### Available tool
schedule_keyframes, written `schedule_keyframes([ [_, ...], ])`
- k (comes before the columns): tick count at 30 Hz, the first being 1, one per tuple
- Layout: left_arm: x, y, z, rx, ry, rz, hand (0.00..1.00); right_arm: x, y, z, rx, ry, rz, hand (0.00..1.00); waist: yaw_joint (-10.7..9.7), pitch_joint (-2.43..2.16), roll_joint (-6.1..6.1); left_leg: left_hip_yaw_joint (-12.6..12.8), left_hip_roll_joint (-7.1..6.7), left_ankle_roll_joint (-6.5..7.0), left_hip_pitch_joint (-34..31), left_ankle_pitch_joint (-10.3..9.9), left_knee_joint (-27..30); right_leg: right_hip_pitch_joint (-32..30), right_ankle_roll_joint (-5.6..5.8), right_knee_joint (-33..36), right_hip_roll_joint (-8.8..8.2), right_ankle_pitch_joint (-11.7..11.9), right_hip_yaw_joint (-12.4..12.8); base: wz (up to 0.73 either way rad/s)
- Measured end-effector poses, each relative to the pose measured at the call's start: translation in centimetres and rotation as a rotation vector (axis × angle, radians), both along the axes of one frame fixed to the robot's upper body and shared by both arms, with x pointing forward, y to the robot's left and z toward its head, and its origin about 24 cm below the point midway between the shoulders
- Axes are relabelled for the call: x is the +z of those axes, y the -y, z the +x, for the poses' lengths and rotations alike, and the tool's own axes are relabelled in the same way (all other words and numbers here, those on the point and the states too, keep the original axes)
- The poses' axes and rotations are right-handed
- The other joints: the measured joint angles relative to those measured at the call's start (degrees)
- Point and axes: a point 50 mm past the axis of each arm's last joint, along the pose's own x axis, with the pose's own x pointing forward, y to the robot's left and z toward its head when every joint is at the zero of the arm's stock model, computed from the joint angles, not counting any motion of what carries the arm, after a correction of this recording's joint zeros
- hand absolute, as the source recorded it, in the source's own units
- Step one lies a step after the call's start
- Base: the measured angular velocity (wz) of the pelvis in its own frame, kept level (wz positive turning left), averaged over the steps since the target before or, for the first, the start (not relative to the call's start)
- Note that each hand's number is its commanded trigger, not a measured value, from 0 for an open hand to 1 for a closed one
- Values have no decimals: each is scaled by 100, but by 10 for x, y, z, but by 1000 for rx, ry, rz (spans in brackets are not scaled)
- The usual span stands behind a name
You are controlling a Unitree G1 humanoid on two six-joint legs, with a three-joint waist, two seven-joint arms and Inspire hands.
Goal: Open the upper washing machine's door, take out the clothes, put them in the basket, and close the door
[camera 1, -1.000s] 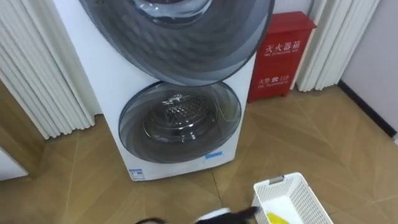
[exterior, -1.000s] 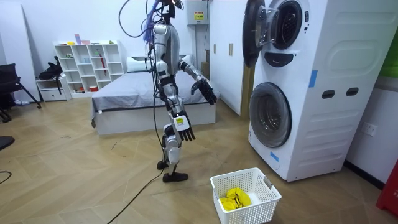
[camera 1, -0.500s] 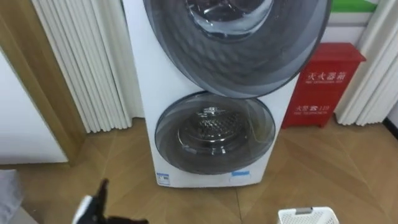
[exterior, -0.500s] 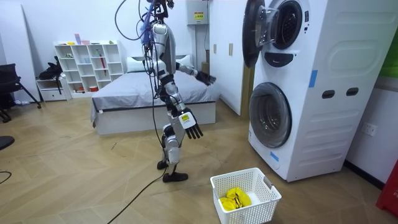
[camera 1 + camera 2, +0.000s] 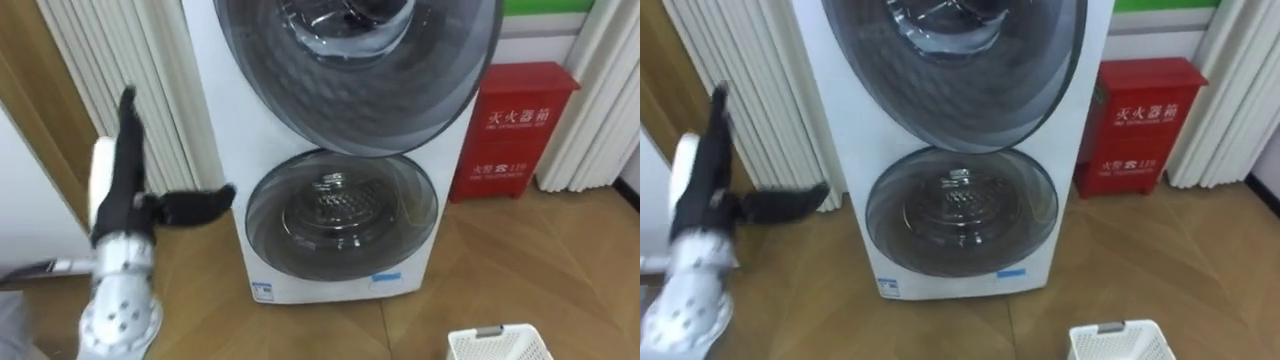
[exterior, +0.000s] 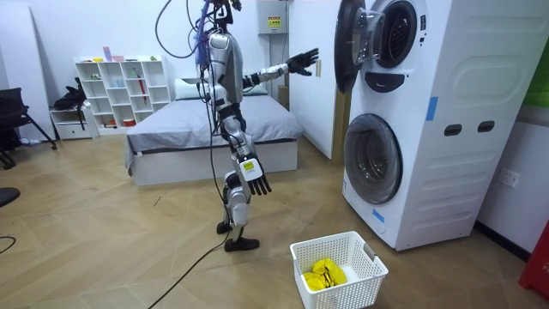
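Washing machine [image 6: 455, 129]: one white tower with two round doors, one above the other, at the room view's right
Upper door [image 5: 350, 60]: one, swung outward on its hinge, its grey glass outer face toward the robot; whether clothes lie in the drum behind it cannot be told
Lower door [image 5: 340, 215]: one, closed flush with the front; a perforated metal drum shows through the glass
Robot: stands upright on the wooden floor, well apart from the machine and facing it, with the bed behind it
Left hand [image 5: 128, 208]: one, held up at about shoulder height on an outstretched arm and reaching toward the upper door without touching it; fingers straight and spread, thumb out to the side, holding nothing
Right hand [image 6: 255, 178]: one, hanging low beside the hip; fingers loose and fanned apart, holding nothing
Basket [image 6: 364, 257]: one, white plastic lattice, on the floor between the robot and the machine, near the lower door
Clothes [image 6: 326, 275]: one yellow bundle, lying inside the basket
Red cabinet [image 5: 515, 125]: one, standing on the floor just beside the machine, on the robot's right
Curtain [image 5: 120, 70]: white pleated panels on the robot's left of the machine, and more beyond the red cabinet
Bed [image 6: 171, 137]: one, with grey cover
Shelf [image 6: 120, 86]: one white cube unit against the far wall
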Motion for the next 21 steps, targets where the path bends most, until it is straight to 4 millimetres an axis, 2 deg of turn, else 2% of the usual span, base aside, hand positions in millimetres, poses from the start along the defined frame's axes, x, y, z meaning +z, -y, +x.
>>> schedule_keyframes([
  [2, 16, 14, 4, -45, 57, 53, 0, 1, 0, 5, 26, 5, -5, 0, -122, -2, 22, 40, -4, 1, -53, 1, 8, -63, 0, -3, -3, 0, 35, -9],
  [4, 31, 36, 8, -131, 95, 105, 0, -1, -1, 8, 33, -4, 3, 0, -282, -7, 36, 53, -5, 0, -47, 2, 16, -80, 0, -3, -1, 0, 82, -15],
  [6, 37, 47, 9, -186, 106, 122, 0, 0, -2, 13, 35, 0, 7, 0, -377, -20, 75, 57, -4, -2, -46, 3, 6, -117, 0, -3, 11, 0, 138, -26],
  [10, 44, 70, 13, -281, 89, 150, 0, -1, -3, 21, 50, -7, 6, 0, -715, -7, 141, 44, 0, -2, -47, 3, 0, -141, 0, -23, 23, 0, 219, -12],
  [12, 42, 73, 14, -293, 73, 143, 0, -1, -3, 21, 50, -8, 6, 0, -724, -1, 162, 44, 2, -2, -37, 3, -6, -140, 0, -55, 36, 1, 304, -16],
  [17, 49, 86, 19, -369, 57, 191, 0, 1, -3, 28, 71, 7, 24, 0, -820, 23, 194, 107, 12, -3, -39, 3, -14, -139, -1, -87, 45, 1, 313, -4],
  [19, 52, 97, 20, -424, 52, 217, 0, 2, -1, 31, 73, 12, 21, 0, -846, 53, 245, 110, 15, -3, -59, 3, -15, -146, -1, -92, 44, 1, 308, 2],
  [21, 47, 106, 20, -474, 14, 229, 0, 2, 0, 33, 59, 14, 27, 0, -848, 56, 286, 100, 14, -3, -62, 3, -14, -150, 0, -96, 46, 1, 310, -2],
])
